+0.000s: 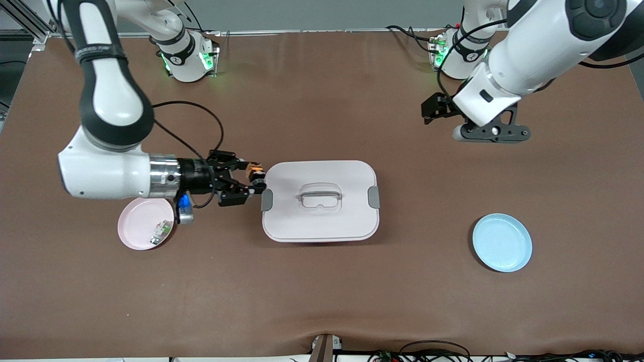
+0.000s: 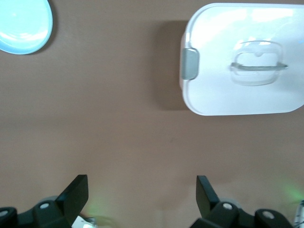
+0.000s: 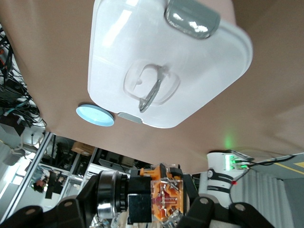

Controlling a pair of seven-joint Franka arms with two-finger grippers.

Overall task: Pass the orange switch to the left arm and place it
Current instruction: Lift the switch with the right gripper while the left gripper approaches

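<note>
Front view shows the right gripper (image 1: 250, 180) pinching the orange switch (image 1: 255, 172) in the air at the box (image 1: 320, 200) edge, probably raised to clear it, while the left gripper (image 1: 443, 111) moves spread wide over bare table, apparently ready to receive.

The right arm reaches out from its base with its forearm lying level and its wrist turned sideways, so that the right claw (image 1: 254, 180) points along the table toward the left arm's end. Its fingers are clamped on the orange switch. The left arm moves, bent near its own base, with the left claw (image 1: 427, 111) hanging in the air, its fingers (image 2: 76, 192) spread wide.
</note>
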